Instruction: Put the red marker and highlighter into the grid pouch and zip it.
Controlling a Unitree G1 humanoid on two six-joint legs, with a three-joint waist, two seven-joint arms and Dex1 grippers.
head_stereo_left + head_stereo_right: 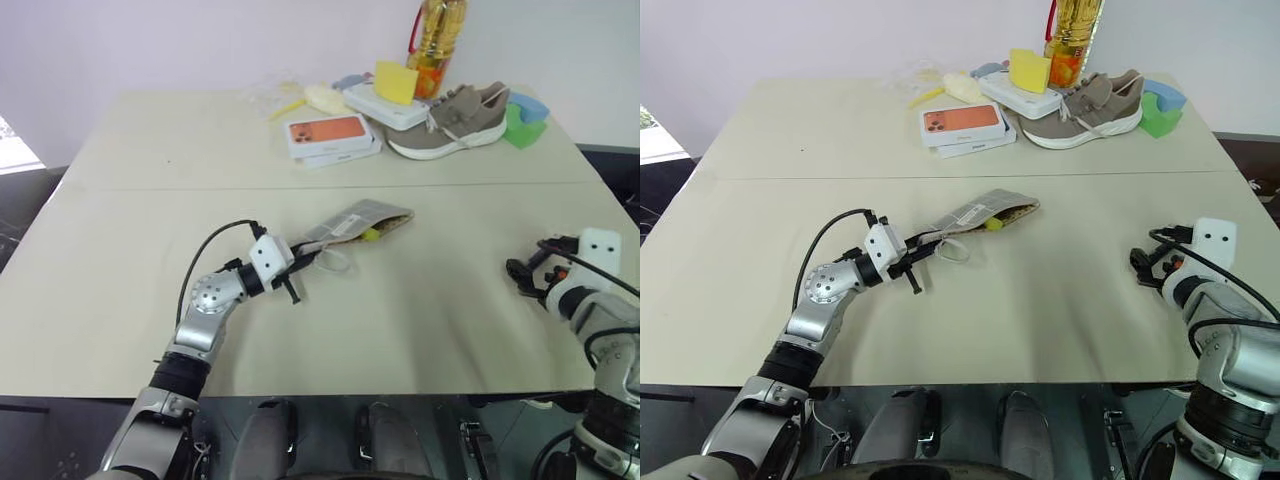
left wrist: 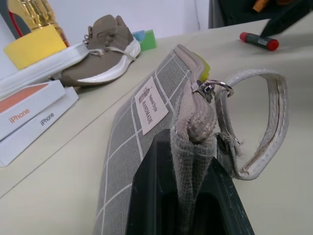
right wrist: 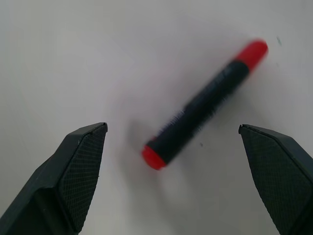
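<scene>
Counter (image 1: 120,300): pale beige, with a seam running left to right across its middle.

Far-edge group: grey shoe (image 1: 452,122) with white sole; two stacked phone boxes (image 1: 330,138) with orange pictures; white flat box (image 1: 385,105) carrying a square yellow block (image 1: 396,82); bottle of yellow liquid (image 1: 438,40) behind; green and blue blocks (image 1: 522,118) at far right.

Grid pouch (image 1: 355,224): grey fabric with white grid lines and a white centre label, lying near the counter's middle, its near-left end lifted. A metal zipper pull (image 2: 208,88) and a grey wrist loop (image 2: 266,127) hang at that end.

Left claw (image 1: 298,262): pressed together, pinching the pouch's near-left end.

Right claw (image 1: 522,275): spread wide, at the near right of the counter, holding nothing.

Red marker (image 3: 205,105): dark barrel with red ends, lying on the counter between the right claw's fingers (image 3: 73,171), touching neither.

Highlighter (image 1: 371,235): yellow tip showing at the pouch's open edge, the rest hidden inside.
</scene>
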